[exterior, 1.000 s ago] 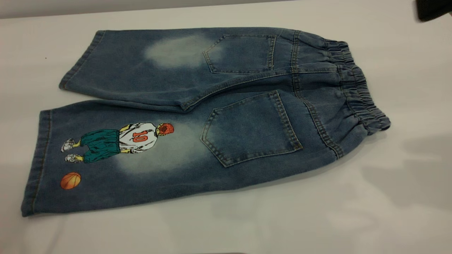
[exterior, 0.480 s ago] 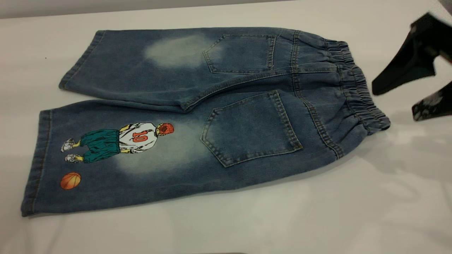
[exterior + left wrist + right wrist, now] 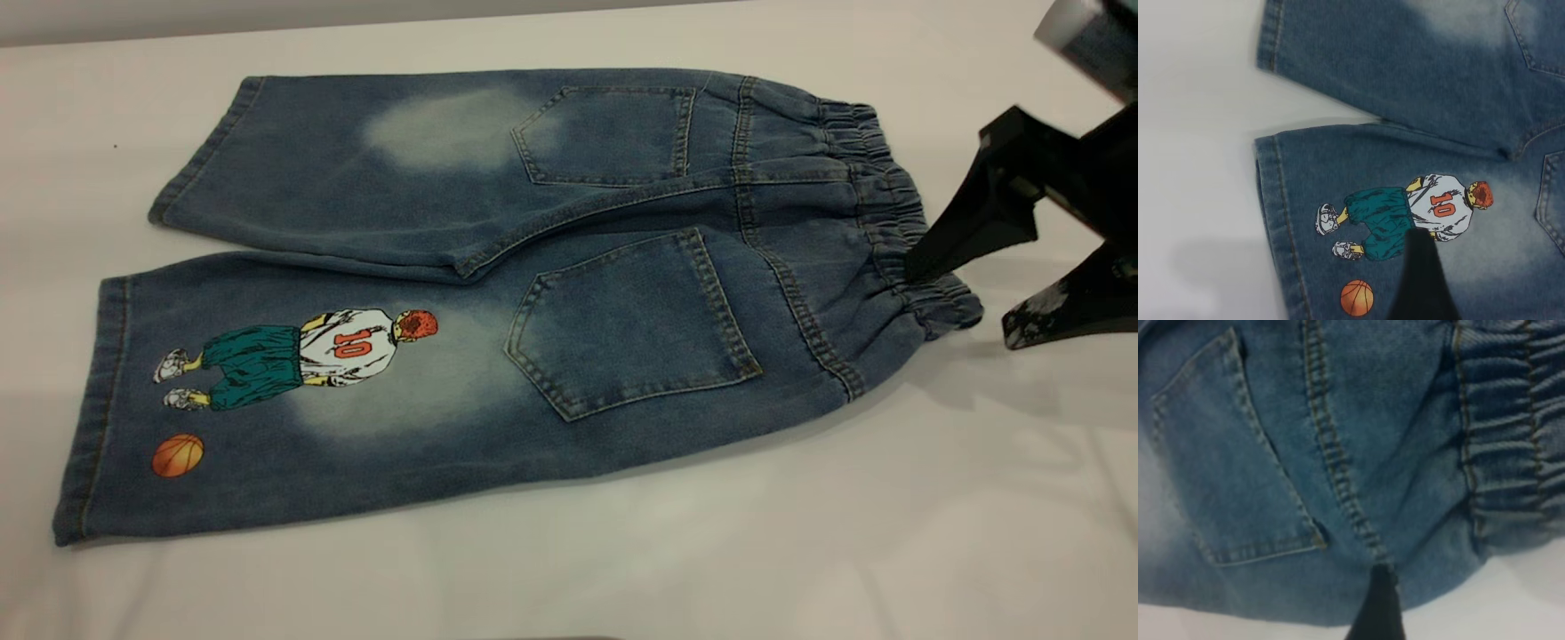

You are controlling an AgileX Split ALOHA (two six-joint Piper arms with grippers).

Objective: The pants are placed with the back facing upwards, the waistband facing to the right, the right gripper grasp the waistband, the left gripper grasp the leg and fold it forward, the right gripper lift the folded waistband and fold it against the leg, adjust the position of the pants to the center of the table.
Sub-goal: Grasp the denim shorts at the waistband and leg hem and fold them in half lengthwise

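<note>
The pants [image 3: 498, 293] lie flat on the white bench [image 3: 800, 533], back side up, with both patch pockets showing. The waistband [image 3: 898, 222] points toward the right arm's side; the leg [image 3: 293, 400] bearing the number 10 player print is the nearer of the two. The right gripper [image 3: 965, 298] is at the waistband's near corner – jaws spread apart, one finger tip over the gathered elastic, the other off the fabric above the bench. Nothing is grasped. The left gripper [image 3: 1421, 280] hangs above the printed leg beside the basketball print [image 3: 1357, 298] – only one dark finger is visible, so its jaw state cannot be told
</note>
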